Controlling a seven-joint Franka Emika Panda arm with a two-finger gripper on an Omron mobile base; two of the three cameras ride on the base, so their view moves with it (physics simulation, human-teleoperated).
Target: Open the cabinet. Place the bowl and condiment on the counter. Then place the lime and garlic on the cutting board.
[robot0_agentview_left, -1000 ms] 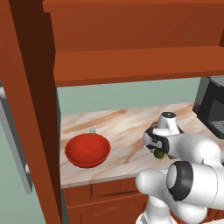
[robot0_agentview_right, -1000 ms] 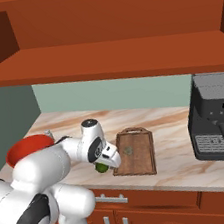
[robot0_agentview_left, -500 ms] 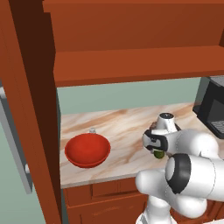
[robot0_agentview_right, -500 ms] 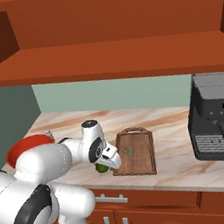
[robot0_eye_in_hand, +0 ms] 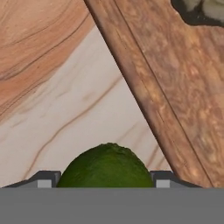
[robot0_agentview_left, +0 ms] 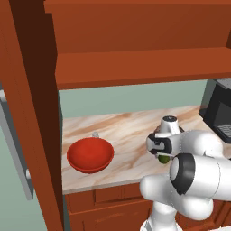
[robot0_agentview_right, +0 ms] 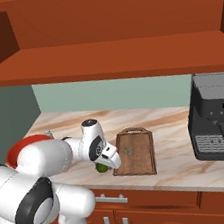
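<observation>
Claw point(robot0_agentview_right: 104, 165) low over desk point(robot0_agentview_right: 175, 153), just left of cutting board point(robot0_agentview_right: 135, 152). Lime point(robot0_eye_in_hand: 106, 167) sits between both finger tips point(robot0_eye_in_hand: 46, 179), close against them; firm grip or not, cannot tell. Garlic point(robot0_eye_in_hand: 204, 8) on board, at far corner in hand view. Bowl point(robot0_agentview_left: 90, 154) on desk, well left of arm. Condiment point(robot0_agentview_left: 95, 134) just behind bowl. Cabinet point(robot0_agentview_left: 135, 45) open above.

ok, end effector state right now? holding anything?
End effector: the lime sits between its finger tips, which flank it on both sides. Whether they actually clamp it cannot be told.
</observation>
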